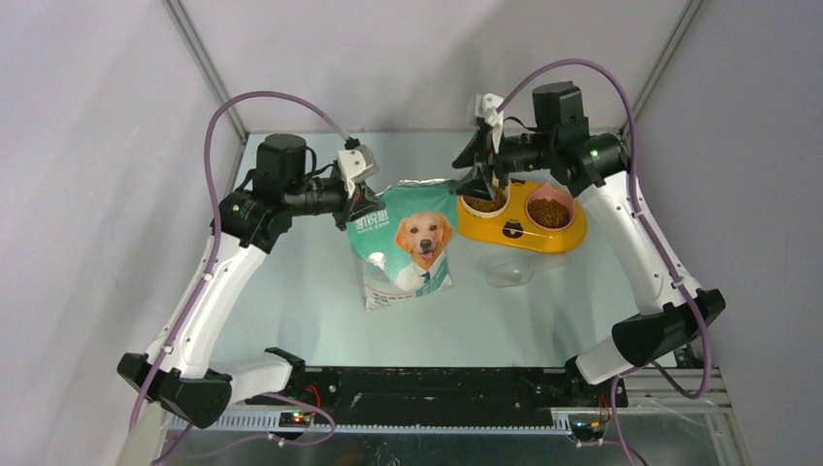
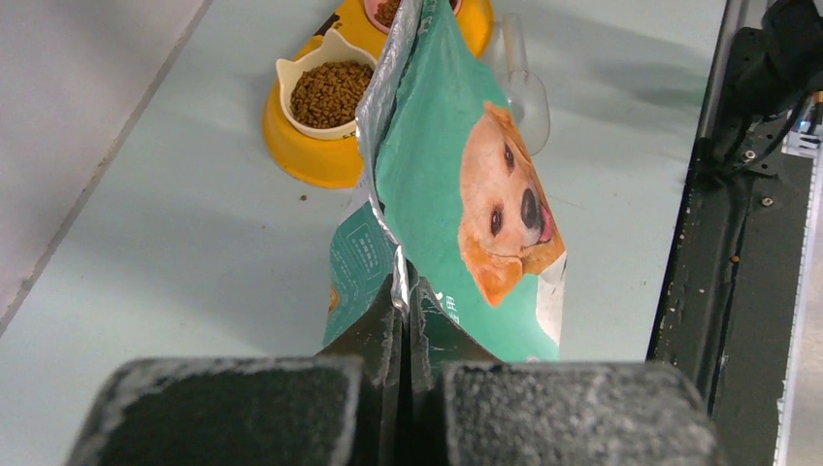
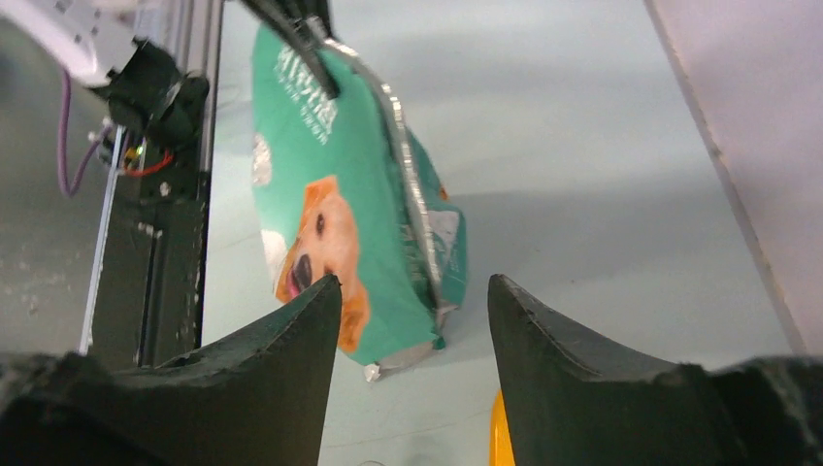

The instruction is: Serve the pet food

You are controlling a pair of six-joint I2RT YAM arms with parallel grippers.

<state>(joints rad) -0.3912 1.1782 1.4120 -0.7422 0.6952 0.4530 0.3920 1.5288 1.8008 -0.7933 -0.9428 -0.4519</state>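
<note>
The teal-and-white bag (image 1: 406,245) with the golden dog stands on the table, also seen in the left wrist view (image 2: 456,184) and the right wrist view (image 3: 325,209). My left gripper (image 1: 362,205) is shut on the bag's top edge at its left corner (image 2: 406,325). Brown pet food (image 1: 549,213) fills both bowls of the yellow feeder (image 1: 519,233); one bowlful shows in the left wrist view (image 2: 330,92). My right gripper (image 1: 479,184) is open and empty (image 3: 412,296), hovering over the feeder's left bowl beside the bag's right corner.
The clear plastic scoop (image 1: 509,275) lies on the table in front of the feeder, also in the left wrist view (image 2: 525,92). A few stray pellets lie by the feeder (image 2: 303,197). The black base rail (image 1: 437,383) runs along the near edge.
</note>
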